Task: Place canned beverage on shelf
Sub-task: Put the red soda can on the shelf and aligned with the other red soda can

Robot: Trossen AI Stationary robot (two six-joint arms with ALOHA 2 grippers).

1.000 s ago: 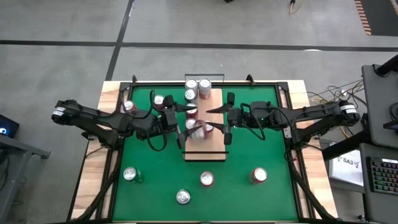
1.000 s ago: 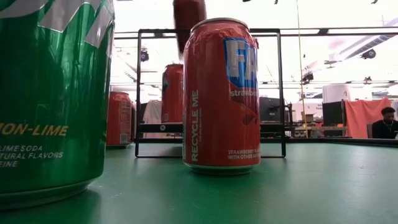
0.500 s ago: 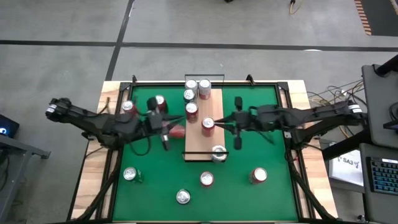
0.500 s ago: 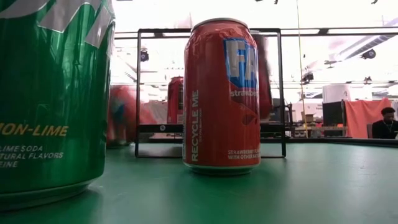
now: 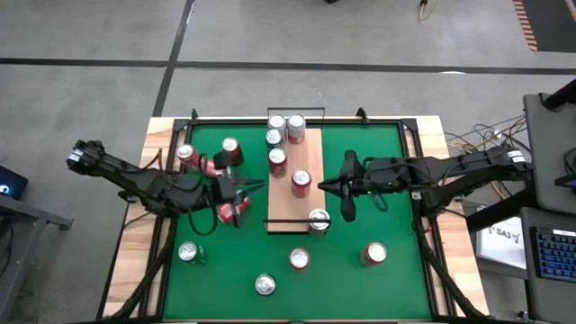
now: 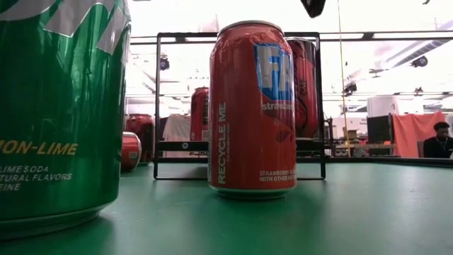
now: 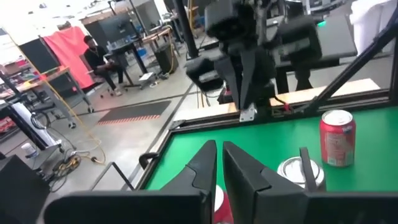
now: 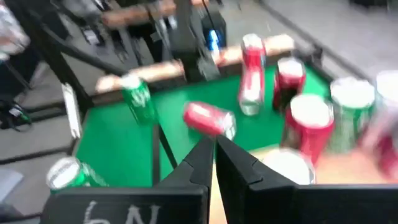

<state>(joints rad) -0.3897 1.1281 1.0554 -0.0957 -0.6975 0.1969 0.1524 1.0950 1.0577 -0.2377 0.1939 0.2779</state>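
Since the earlier frame a red can [image 5: 232, 211] has dropped onto its side just beside the left hand [image 5: 241, 192], now pressed together and empty. The right hand [image 5: 335, 185], also pressed together, hovers beside the shelf [image 5: 307, 162]. Next: regrasp that can.

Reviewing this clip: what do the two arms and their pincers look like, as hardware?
Both arms are black, slim and jointed, each with a pale grey band near its outer end and loose black cables along the links. The left pincer and right pincer each end in two thin, dark, tapering fingers. Some white lettering shows on the right pincer's housing.
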